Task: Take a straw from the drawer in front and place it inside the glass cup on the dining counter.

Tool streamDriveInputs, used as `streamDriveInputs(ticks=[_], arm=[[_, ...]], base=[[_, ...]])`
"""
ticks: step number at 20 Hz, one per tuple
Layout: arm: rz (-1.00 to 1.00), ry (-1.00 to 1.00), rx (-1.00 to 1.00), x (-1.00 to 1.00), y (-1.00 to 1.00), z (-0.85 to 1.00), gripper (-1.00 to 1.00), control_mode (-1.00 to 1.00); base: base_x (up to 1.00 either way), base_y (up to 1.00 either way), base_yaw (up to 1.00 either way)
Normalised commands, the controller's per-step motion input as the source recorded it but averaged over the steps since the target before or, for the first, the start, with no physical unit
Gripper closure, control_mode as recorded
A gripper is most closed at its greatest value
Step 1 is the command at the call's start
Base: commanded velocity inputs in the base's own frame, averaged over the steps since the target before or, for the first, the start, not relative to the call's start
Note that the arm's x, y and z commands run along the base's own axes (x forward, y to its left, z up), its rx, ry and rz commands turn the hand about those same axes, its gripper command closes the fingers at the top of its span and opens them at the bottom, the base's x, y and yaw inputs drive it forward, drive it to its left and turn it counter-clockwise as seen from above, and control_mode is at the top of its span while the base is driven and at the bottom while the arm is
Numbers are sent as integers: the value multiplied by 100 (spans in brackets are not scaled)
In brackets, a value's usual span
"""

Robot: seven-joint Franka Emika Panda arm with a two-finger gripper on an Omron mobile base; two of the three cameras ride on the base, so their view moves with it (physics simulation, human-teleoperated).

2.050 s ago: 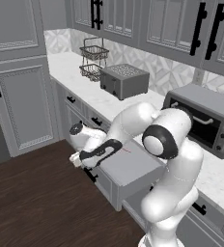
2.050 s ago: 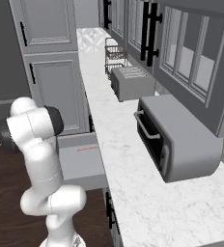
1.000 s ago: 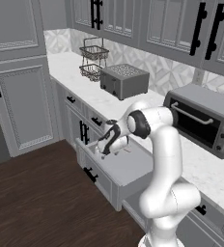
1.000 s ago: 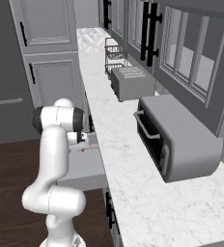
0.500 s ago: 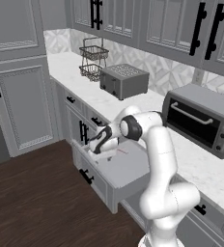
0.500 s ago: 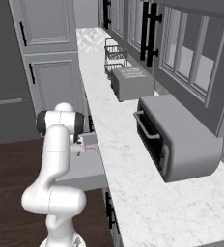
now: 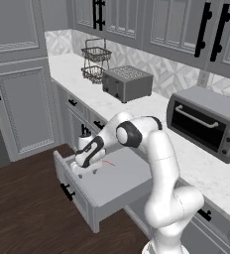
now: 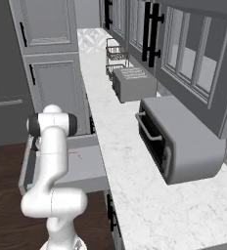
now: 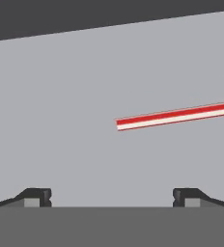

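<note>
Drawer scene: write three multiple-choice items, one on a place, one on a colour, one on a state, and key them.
1. Where does the straw lie?
A. on the open drawer's floor
B. on the toaster
C. on the wood floor

2. What colour is the straw?
A. blue
B. red with a pale stripe
C. black

3. How is the gripper?
A. shut on the straw
B. open, not touching the straw
C. shut and empty

Key: 1 A, the left base view shows it on the grey drawer floor; 2 B, the hand view shows the red and pale bands; 3 B, the fingertips stand wide apart, short of the straw.
</note>
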Motion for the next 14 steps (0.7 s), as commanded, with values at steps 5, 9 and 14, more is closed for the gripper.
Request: streamDriveInputs(ticks=[5,9,14], arm=[[1,-4,0,-39,66,6,-100,-100],[-2,-5,-1,2,-36,31,-100,-100],[-1,-4,-2,22,-77,10,-100,-100]], base=[[0,0,0],[0,0,0],[0,0,0]])
